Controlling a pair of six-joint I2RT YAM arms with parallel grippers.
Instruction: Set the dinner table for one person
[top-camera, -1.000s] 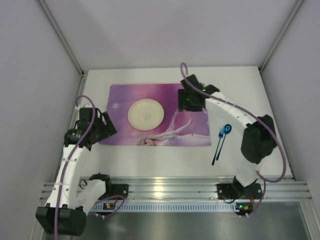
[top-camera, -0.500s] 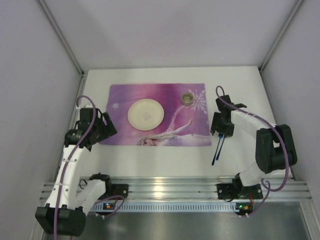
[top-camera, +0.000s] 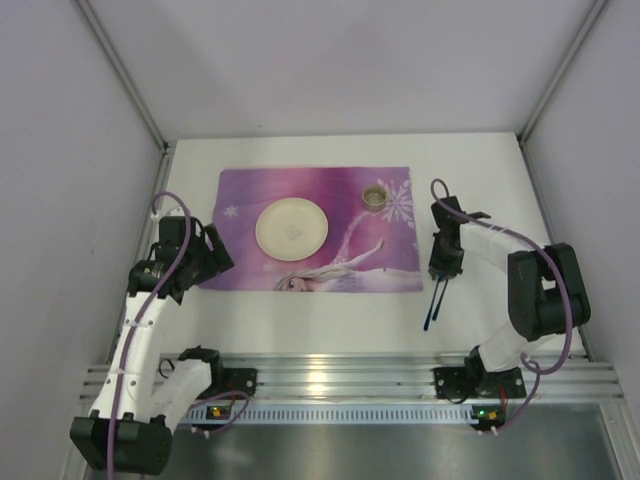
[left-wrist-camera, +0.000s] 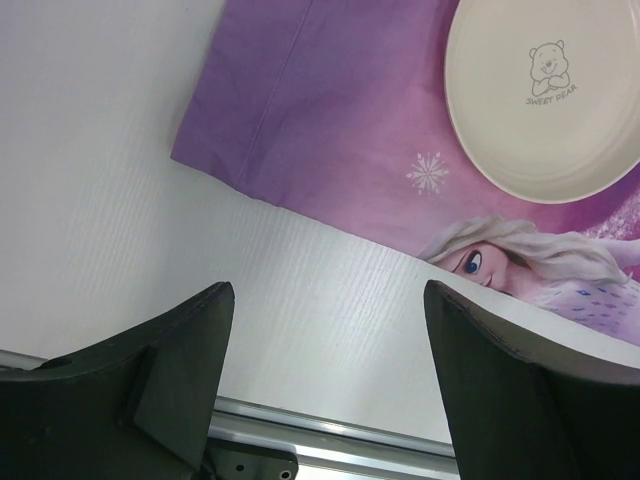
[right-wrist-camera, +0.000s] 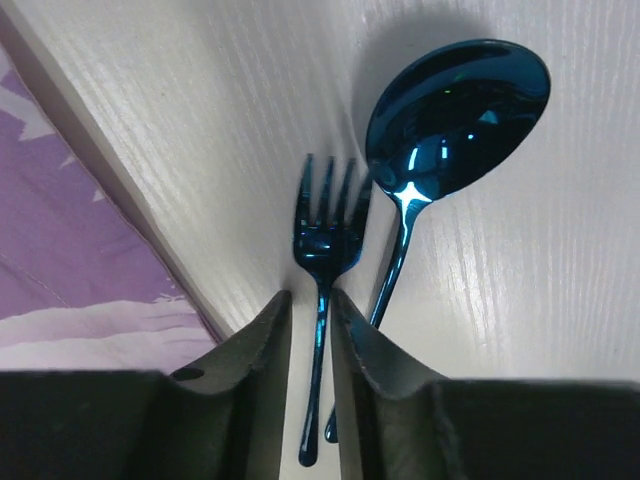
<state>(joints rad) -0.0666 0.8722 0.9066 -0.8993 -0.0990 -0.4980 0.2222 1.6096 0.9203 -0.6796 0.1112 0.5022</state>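
Observation:
On the white dinner table (top-camera: 480, 170), just right of the purple placemat (top-camera: 330, 195), lie a blue fork (right-wrist-camera: 325, 250) and a blue spoon (right-wrist-camera: 455, 110), side by side. My right gripper (right-wrist-camera: 310, 300) is down over them (top-camera: 442, 268). Its jaws are nearly closed, one on each side of the fork's thin handle, and a sliver of table still shows beside the handle. The spoon's handle runs just outside the right finger. A cream plate (top-camera: 291, 227) and a small cup (top-camera: 375, 196) rest on the placemat. My left gripper (top-camera: 215, 252) hovers wide open and empty off the placemat's left corner (left-wrist-camera: 328, 290).
The plate (left-wrist-camera: 545, 100) and the placemat's corner (left-wrist-camera: 230, 150) show in the left wrist view above bare table (left-wrist-camera: 120, 200). An aluminium rail (top-camera: 330, 380) runs along the near edge. Grey walls enclose the table on three sides.
The right arm swung from the placemat's back right, leaving the cup there, to the cutlery. It lowered over the fork and narrowed its jaws around the handle. The left arm stayed still.

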